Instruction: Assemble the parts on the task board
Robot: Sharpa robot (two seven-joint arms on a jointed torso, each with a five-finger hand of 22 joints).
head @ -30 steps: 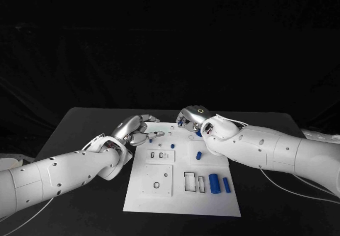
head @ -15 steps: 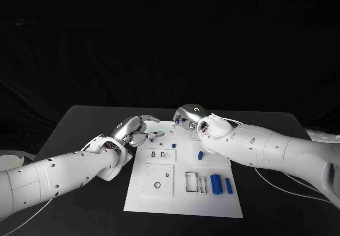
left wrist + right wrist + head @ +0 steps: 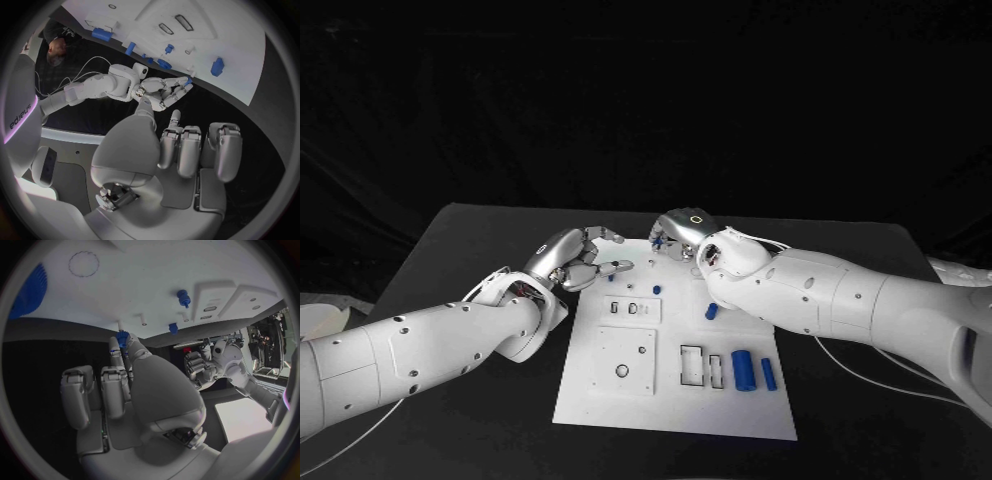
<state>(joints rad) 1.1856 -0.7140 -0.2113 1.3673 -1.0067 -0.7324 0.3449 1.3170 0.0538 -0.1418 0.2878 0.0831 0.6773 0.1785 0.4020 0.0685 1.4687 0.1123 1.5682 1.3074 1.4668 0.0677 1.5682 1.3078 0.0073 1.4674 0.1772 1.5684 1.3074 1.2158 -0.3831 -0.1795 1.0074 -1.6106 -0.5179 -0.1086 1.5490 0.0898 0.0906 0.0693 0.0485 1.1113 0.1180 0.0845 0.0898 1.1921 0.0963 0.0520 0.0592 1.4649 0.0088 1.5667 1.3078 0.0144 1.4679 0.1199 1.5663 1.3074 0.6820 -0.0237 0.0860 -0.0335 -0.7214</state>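
The white task board (image 3: 678,400) lies in the middle of the black table. My right hand (image 3: 678,232) hovers over the board's far edge and pinches a small blue part (image 3: 122,338) at its fingertips; the left wrist view shows that hand (image 3: 156,90) beside the board's edge. My left hand (image 3: 581,256) is at the board's far left corner, a short way from the right hand, fingers curled in with nothing in them (image 3: 187,150). A blue peg (image 3: 655,289) stands on the board, and a short blue cylinder (image 3: 713,311) lies close to it.
Two blue cylinders, one thick (image 3: 743,370) and one thin (image 3: 769,373), lie at the board's right side next to rectangular slots (image 3: 691,366). A raised block with a ring hole (image 3: 623,362) sits on the left half. Bare black table (image 3: 459,260) lies on both sides.
My right hand has moved a little left along the board's far edge, closer to the left hand, still pinching the blue part. The left hand has barely moved. The camera shifted slightly.
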